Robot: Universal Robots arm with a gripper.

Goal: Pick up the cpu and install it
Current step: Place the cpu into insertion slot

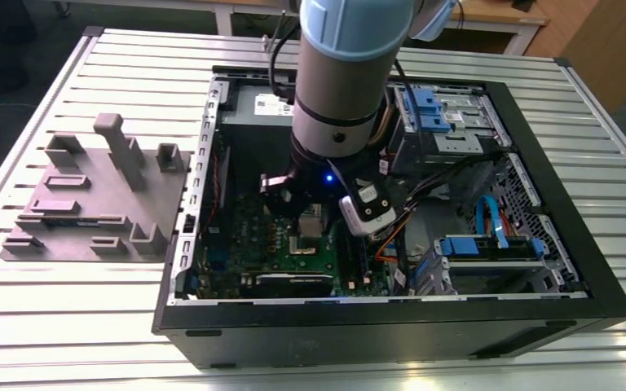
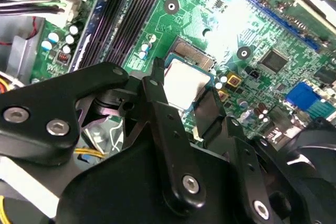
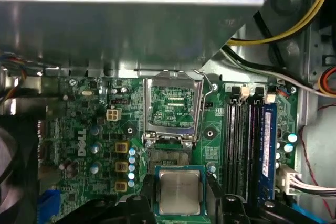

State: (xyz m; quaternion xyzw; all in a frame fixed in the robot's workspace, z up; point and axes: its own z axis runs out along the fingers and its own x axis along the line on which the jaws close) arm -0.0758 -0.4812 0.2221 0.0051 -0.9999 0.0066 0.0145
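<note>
Claw (image 3: 180,207) nearest lens, fingers (image 2: 157,95) narrow, pinching cpu (image 3: 179,191) by two opposite edges. Cpu sides parallel to open socket (image 3: 169,157), which lies just beyond cpu, pins partly uncovered. Raised hinged frame (image 3: 172,106) farther on. Around: green motherboard (image 3: 79,129), computer case (image 1: 400,326), slatted surface (image 1: 74,326).

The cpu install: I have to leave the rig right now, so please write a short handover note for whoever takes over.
Gripper: shut on the cpu, one finger on each side.
Where: inside the open computer case, low over the green motherboard. The cpu is at the socket, whose metal frame is flipped up.
Done: cpu picked up and brought to the socket.
Left: cpu not released. Part of the socket is uncovered, so seating is unconfirmed. Frame not closed.
</note>
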